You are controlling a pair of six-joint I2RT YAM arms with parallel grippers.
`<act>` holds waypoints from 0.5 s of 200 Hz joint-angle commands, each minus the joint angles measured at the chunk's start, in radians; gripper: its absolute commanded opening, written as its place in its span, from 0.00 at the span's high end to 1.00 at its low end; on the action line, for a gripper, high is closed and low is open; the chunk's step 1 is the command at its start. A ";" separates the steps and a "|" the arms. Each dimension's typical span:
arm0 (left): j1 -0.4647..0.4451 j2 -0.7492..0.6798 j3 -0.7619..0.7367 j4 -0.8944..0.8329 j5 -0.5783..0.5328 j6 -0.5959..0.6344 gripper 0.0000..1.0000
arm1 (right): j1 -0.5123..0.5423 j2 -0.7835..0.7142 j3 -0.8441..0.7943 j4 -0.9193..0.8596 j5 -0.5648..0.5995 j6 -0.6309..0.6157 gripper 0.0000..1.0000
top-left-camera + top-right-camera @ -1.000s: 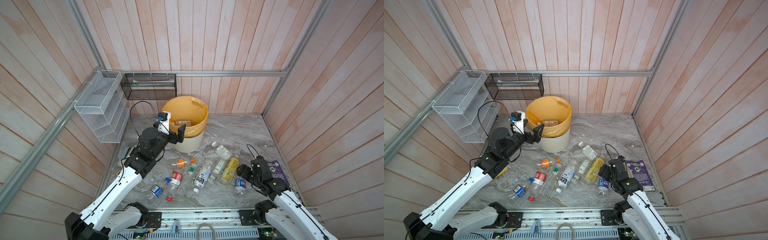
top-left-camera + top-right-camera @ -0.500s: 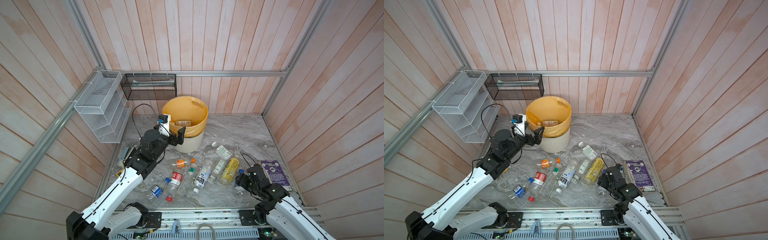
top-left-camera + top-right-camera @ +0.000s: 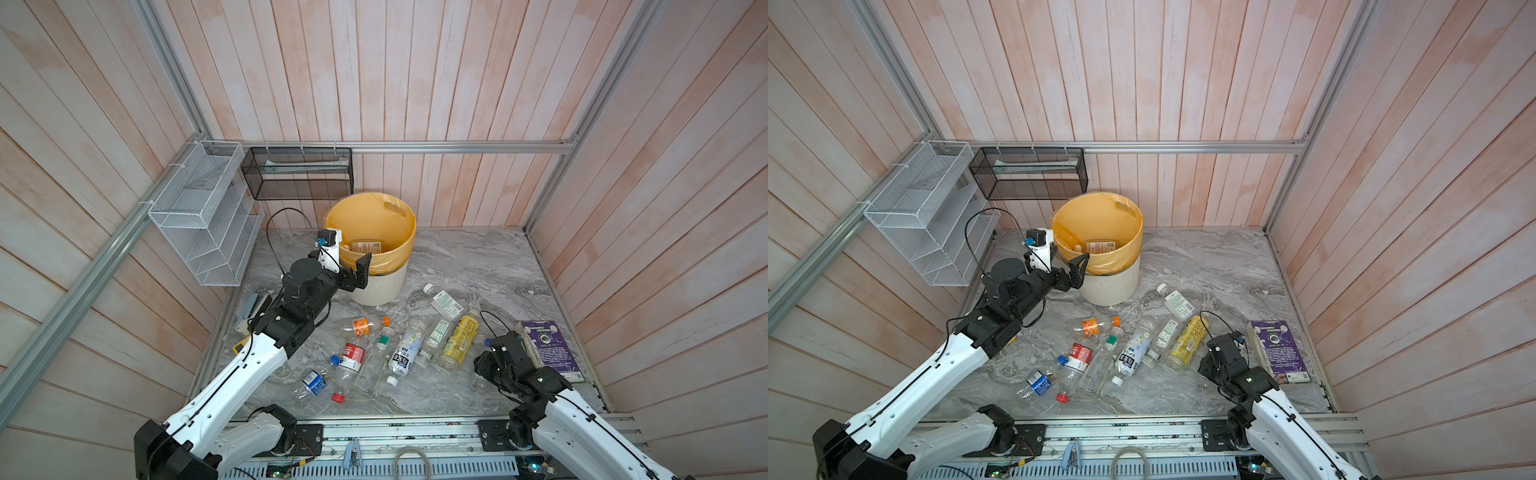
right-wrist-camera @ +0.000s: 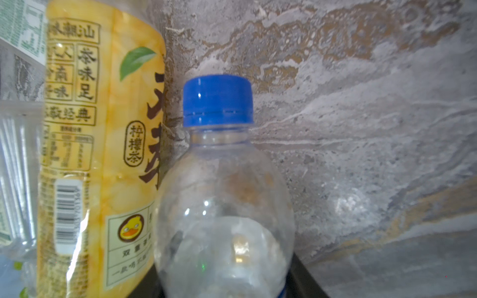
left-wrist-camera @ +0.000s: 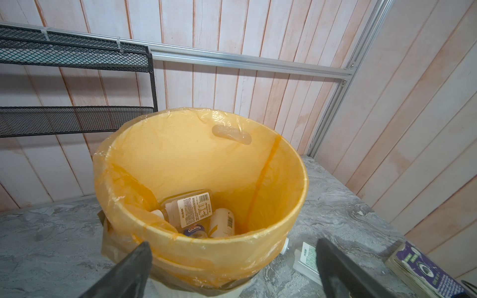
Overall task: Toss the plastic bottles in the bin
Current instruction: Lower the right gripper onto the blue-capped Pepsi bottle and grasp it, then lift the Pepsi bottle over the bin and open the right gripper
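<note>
Grips a clear blue-capped bottle point(image 4: 222, 206) in the right hand point(image 4: 224, 283) — closed on its lower body. Lies down on the grey marbled surface point(image 4: 361, 129), long axis in line with the hand, cap pointing away from the wrist, just beside the yellow bottle point(image 4: 103, 154) and parallel to it. Holds the left hand point(image 5: 232, 245) wide and empty at the near rim of the bin point(image 5: 180, 144) — bottles point(image 5: 192, 209) lying inside.
</note>
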 commanded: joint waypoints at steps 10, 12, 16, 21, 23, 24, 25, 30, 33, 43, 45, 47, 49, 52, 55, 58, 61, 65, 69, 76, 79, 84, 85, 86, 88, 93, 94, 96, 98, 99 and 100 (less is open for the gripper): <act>0.037 -0.014 -0.043 0.007 -0.047 -0.057 0.00 | 0.005 0.004 0.122 0.085 0.110 -0.056 0.48; 0.040 -0.018 -0.046 0.007 -0.050 -0.060 0.00 | 0.006 0.006 0.129 0.093 0.114 -0.062 0.48; 0.044 -0.025 -0.052 0.010 -0.055 -0.065 0.00 | 0.006 0.011 0.143 0.120 0.120 -0.078 0.48; 0.049 -0.034 -0.058 0.010 -0.060 -0.068 0.00 | 0.004 0.022 0.162 0.155 0.121 -0.101 0.48; 0.051 -0.037 -0.062 0.010 -0.063 -0.069 0.00 | 0.004 0.027 0.167 0.169 0.121 -0.110 0.48; 0.052 -0.040 -0.064 0.010 -0.064 -0.070 0.00 | 0.004 0.030 0.173 0.177 0.121 -0.116 0.48; 0.053 -0.042 -0.065 0.010 -0.066 -0.071 0.00 | 0.003 0.033 0.178 0.184 0.121 -0.121 0.48; 0.057 -0.050 -0.071 0.009 -0.073 -0.072 0.00 | 0.003 0.052 0.201 0.216 0.121 -0.145 0.47; 0.058 -0.054 -0.074 0.006 -0.078 -0.072 0.00 | 0.001 0.068 0.219 0.232 0.120 -0.159 0.47; 0.064 -0.067 -0.083 -0.005 -0.098 -0.072 0.00 | -0.004 0.130 0.293 0.275 0.119 -0.210 0.47; 0.065 -0.070 -0.084 -0.008 -0.100 -0.073 0.00 | -0.003 0.143 0.307 0.279 0.120 -0.222 0.48; 0.065 -0.072 -0.087 -0.013 -0.105 -0.073 0.00 | -0.003 0.156 0.326 0.284 0.121 -0.232 0.48; 0.066 -0.073 -0.088 -0.015 -0.109 -0.073 0.00 | -0.003 0.170 0.341 0.289 0.121 -0.241 0.48; 0.067 -0.077 -0.090 -0.023 -0.116 -0.075 0.00 | -0.003 0.190 0.365 0.295 0.121 -0.257 0.48; 0.068 -0.081 -0.093 -0.029 -0.123 -0.078 0.00 | -0.003 0.208 0.392 0.299 0.121 -0.271 0.48; 0.069 -0.084 -0.096 -0.036 -0.130 -0.083 0.00 | -0.004 0.227 0.417 0.306 0.122 -0.282 0.48; 0.072 -0.086 -0.099 -0.043 -0.137 -0.085 0.00 | -0.004 0.243 0.439 0.310 0.122 -0.297 0.48; 0.075 -0.093 -0.105 -0.050 -0.145 -0.093 0.00 | -0.005 0.263 0.470 0.320 0.121 -0.313 0.48; 0.077 -0.099 -0.111 -0.055 -0.150 -0.098 0.00 | -0.005 0.281 0.496 0.328 0.121 -0.330 0.48; 0.081 -0.111 -0.124 -0.061 -0.158 -0.107 0.00 | -0.009 0.306 0.538 0.351 0.110 -0.357 0.48; 0.082 -0.116 -0.133 -0.063 -0.161 -0.110 0.00 | -0.010 0.313 0.557 0.362 0.103 -0.368 0.48; 0.085 -0.129 -0.145 -0.065 -0.167 -0.116 0.00 | -0.016 0.327 0.582 0.381 0.090 -0.381 0.47; 0.085 -0.131 -0.147 -0.065 -0.167 -0.117 0.00 | -0.017 0.331 0.589 0.385 0.086 -0.384 0.47; 0.085 -0.133 -0.150 -0.065 -0.168 -0.118 0.00 | -0.017 0.335 0.595 0.389 0.082 -0.386 0.47; 0.086 -0.137 -0.155 -0.065 -0.170 -0.119 0.00 | -0.021 0.341 0.602 0.395 0.075 -0.390 0.47; 0.089 -0.148 -0.167 -0.067 -0.173 -0.120 0.00 | -0.028 0.358 0.631 0.412 0.058 -0.400 0.47; 0.090 -0.150 -0.170 -0.067 -0.174 -0.121 0.00 | -0.029 0.362 0.634 0.415 0.055 -0.401 0.47; 0.091 -0.154 -0.173 -0.068 -0.176 -0.124 0.00 | -0.032 0.368 0.646 0.420 0.048 -0.404 0.47; 0.092 -0.157 -0.177 -0.071 -0.177 -0.125 0.00 | -0.034 0.376 0.657 0.426 0.041 -0.407 0.47; 0.092 -0.158 -0.179 -0.071 -0.178 -0.125 0.00 | -0.035 0.380 0.660 0.429 0.037 -0.408 0.47; 0.092 -0.160 -0.180 -0.073 -0.181 -0.127 0.00 | -0.036 0.382 0.665 0.431 0.035 -0.409 0.47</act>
